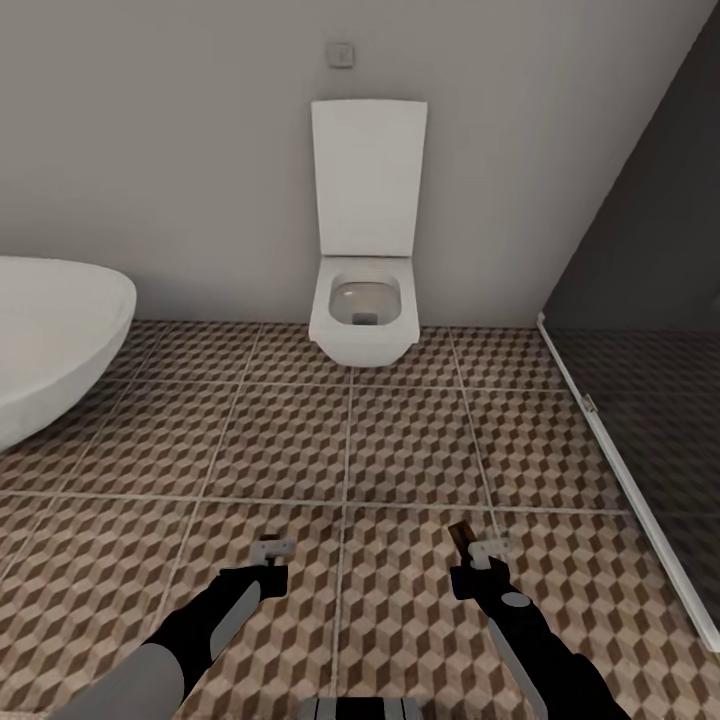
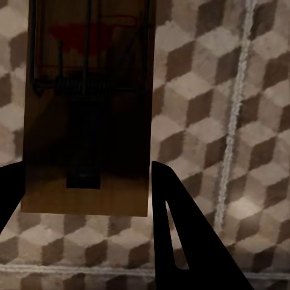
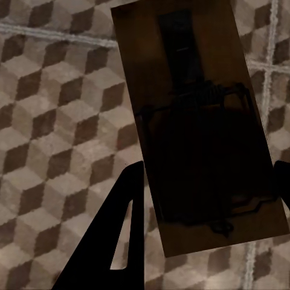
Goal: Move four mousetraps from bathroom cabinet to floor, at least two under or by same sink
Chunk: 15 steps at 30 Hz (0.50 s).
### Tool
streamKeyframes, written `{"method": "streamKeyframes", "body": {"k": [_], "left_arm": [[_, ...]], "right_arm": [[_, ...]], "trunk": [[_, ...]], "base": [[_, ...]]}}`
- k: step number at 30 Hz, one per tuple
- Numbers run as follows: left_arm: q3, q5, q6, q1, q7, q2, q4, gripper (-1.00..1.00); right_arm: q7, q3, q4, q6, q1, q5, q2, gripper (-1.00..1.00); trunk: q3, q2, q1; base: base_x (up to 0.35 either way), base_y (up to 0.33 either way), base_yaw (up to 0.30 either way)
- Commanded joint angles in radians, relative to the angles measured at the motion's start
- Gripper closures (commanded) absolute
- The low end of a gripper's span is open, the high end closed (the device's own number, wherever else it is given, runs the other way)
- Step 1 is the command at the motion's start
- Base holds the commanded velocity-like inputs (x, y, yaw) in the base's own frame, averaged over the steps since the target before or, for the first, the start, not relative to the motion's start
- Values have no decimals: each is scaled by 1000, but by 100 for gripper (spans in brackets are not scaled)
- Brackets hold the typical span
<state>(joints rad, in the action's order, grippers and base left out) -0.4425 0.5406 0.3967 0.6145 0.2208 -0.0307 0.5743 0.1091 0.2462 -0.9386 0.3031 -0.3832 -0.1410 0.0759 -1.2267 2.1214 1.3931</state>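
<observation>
Each of my grippers carries a mousetrap above the bathroom floor point(image 1: 400, 440). In the left wrist view a brown wooden mousetrap point(image 2: 87, 121) with dark wire parts and a red patch sits between the dark fingers point(image 2: 175, 229) of my left gripper point(image 2: 84, 193), which is shut on it. My right gripper point(image 3: 205, 199) is shut on a darker-looking mousetrap point(image 3: 199, 127). In the head view the left gripper point(image 1: 272, 550) and right gripper point(image 1: 480, 548) hover low over the tiles, and an edge of the right mousetrap point(image 1: 462, 535) pokes out. The cabinet and the bathroom sink are out of view.
A white wall-hung toilet point(image 1: 362, 310) with its lid up stands straight ahead against the wall. An oval white bathtub point(image 1: 50, 330) fills the left side. A dark glass shower screen point(image 1: 650, 400) with a white sill runs along the right.
</observation>
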Motion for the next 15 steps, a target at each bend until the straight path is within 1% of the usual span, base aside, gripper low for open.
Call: {"method": "streamKeyframes", "body": {"k": [1, 15], "left_arm": [[-8, 7, 4, 1, 11, -2, 2, 100], [-8, 7, 4, 1, 11, -2, 2, 100]], "right_arm": [[9, 5, -2, 4, -1, -12, 2, 100], [9, 5, -2, 4, -1, -12, 2, 100]], "trunk": [[-6, 8, 4], [-71, 106, 57]], "base": [[0, 0, 0], [0, 0, 0]]}}
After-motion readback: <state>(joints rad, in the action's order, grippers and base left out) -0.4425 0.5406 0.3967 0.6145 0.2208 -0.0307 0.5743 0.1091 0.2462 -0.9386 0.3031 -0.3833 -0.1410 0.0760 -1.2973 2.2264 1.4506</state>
